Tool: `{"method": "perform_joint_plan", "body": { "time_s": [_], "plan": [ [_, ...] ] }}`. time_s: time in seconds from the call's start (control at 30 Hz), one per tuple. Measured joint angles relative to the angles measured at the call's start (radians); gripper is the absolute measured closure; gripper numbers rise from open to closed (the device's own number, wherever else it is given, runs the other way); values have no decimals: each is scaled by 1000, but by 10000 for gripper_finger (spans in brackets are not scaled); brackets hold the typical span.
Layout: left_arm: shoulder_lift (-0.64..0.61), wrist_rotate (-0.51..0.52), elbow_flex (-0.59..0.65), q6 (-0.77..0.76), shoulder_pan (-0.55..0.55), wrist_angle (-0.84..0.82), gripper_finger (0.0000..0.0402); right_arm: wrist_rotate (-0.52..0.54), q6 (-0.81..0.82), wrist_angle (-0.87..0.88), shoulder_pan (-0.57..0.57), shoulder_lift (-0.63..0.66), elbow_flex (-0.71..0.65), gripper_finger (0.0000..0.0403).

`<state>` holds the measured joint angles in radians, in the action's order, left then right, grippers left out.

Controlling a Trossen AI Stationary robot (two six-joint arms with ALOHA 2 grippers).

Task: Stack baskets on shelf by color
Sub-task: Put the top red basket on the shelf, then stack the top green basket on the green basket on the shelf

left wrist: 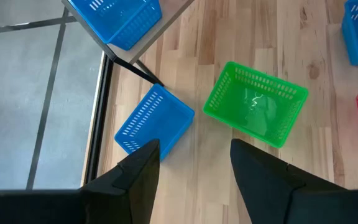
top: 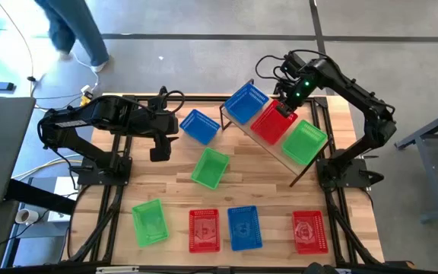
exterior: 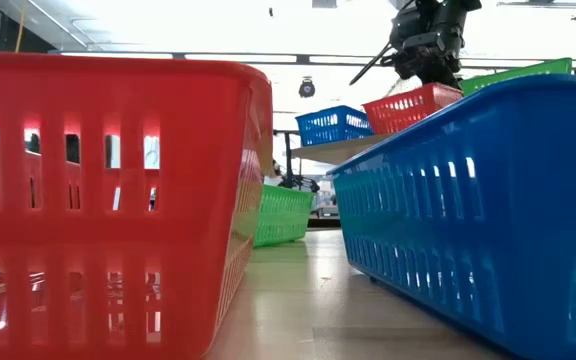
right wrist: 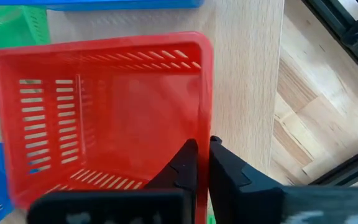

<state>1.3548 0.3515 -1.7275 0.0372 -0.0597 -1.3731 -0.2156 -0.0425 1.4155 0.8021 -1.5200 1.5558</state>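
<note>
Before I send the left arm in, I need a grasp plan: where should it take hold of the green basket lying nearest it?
Take the green basket by one thin long wall, coming straight down from above: it sits upright with its mouth open, and the left gripper's open fingers can straddle that rim. The blue basket lies apart, leaving room.

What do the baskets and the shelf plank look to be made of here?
The red basket held by the right tool looks like glossy moulded plastic: thin slotted walls, slightly see-through. The green basket on the table shows the same sheen. The shelf plank looks like pale wood or a wood-look laminate, matte with fine straight grain; which one is unclear. Its legs look like thin black metal.
</note>
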Motion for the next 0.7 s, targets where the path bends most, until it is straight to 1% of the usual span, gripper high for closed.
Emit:
{"method": "perform_joint_plan", "body": {
  "time_s": [0.17,0.27,0.5,0.7],
  "plan": [
    [0,0,0,0,0,0,216,31,1,1,-5,0,0,346],
    [0,0,0,0,0,0,216,62,1,1,-5,0,0,331],
    [0,0,0,0,0,0,216,67,1,11,-5,0,6,327],
    [0,2,0,0,0,0,216,68,20,34,-4,1,91,327]
  ]
}}
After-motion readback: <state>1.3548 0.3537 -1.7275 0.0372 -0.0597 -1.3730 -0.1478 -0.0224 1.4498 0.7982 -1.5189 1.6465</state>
